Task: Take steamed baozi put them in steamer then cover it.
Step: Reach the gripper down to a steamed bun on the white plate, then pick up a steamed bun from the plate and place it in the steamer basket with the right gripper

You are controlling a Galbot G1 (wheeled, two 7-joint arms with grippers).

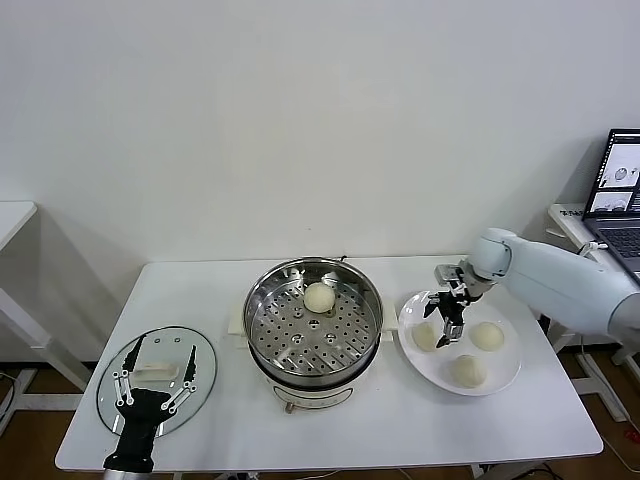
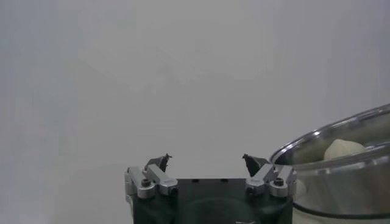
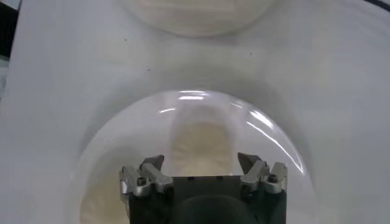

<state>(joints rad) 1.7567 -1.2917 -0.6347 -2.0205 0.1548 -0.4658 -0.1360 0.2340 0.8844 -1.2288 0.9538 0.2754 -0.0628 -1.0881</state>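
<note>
The steel steamer [image 1: 262, 322] stands mid-table with one steamed baozi [image 1: 319, 297] on its perforated tray. Three more baozi [image 1: 487, 336] lie on a white plate [image 1: 505, 377] to its right. My right gripper [image 1: 447, 322] hangs open, fingers down, just above the plate's leftmost baozi [image 1: 426, 338]. In the right wrist view the right gripper [image 3: 201, 162] holds nothing over the glossy plate [image 3: 292, 122]. The glass cover [image 1: 195, 372] lies flat at front left, and my left gripper [image 1: 154, 383] hovers open over it. In the left wrist view the left gripper [image 2: 205, 159] is empty, with the steamer [image 2: 341, 173] beside it.
A laptop [image 1: 618, 195] sits on a side table at the far right. Another white table edge [image 1: 15, 215] shows at the far left. The plate lies close to the steamer's right side, and the table's front edge runs just below the cover.
</note>
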